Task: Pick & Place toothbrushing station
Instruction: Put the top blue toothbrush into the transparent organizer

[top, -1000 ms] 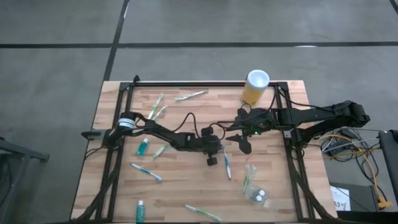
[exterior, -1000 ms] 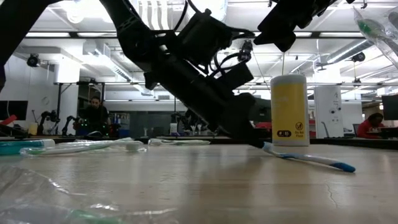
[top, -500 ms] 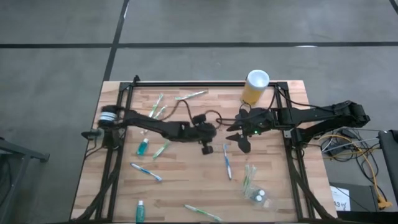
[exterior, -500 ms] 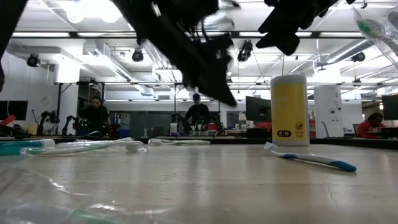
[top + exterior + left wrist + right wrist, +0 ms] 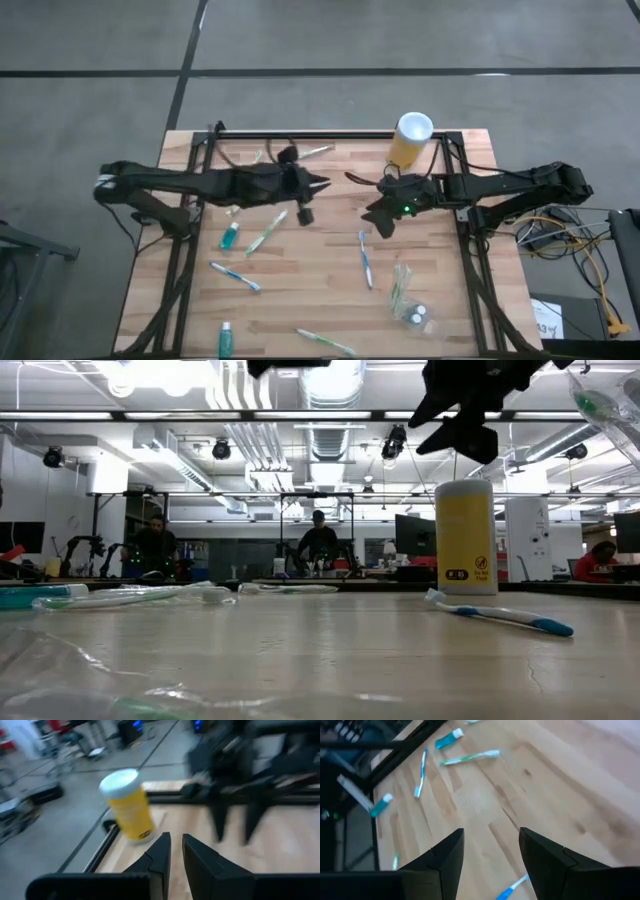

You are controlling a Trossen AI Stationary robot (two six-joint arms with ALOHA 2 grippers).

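A white-blue toothbrush (image 5: 365, 258) (image 5: 500, 615) lies flat on the table right of centre. My left gripper (image 5: 322, 185) (image 5: 176, 845) hangs high over the table's far middle. It points toward the right edge, with only a narrow gap between its fingers and nothing in it. Facing it, my right gripper (image 5: 368, 203) (image 5: 490, 845) is partly open in the air above the toothbrush's far end, touching nothing. A clear plastic cup (image 5: 405, 292) lies on its side near the right front with a white-green toothbrush in it.
A tall yellow cylinder (image 5: 410, 140) (image 5: 127, 805) stands at the far right edge. White-green toothbrushes (image 5: 265, 232) (image 5: 308, 152), a white-blue one (image 5: 235, 276) and teal tubes (image 5: 229, 237) (image 5: 226, 338) lie scattered over the left half. Two white caps (image 5: 418, 317) sit by the cup.
My left gripper has left the white-blue toothbrush's far end, risen steeply and drawn back toward the table's left and far edges, holding nothing. The toothbrush stays lying where it was. My right gripper has rolled about its own axis without shifting place.
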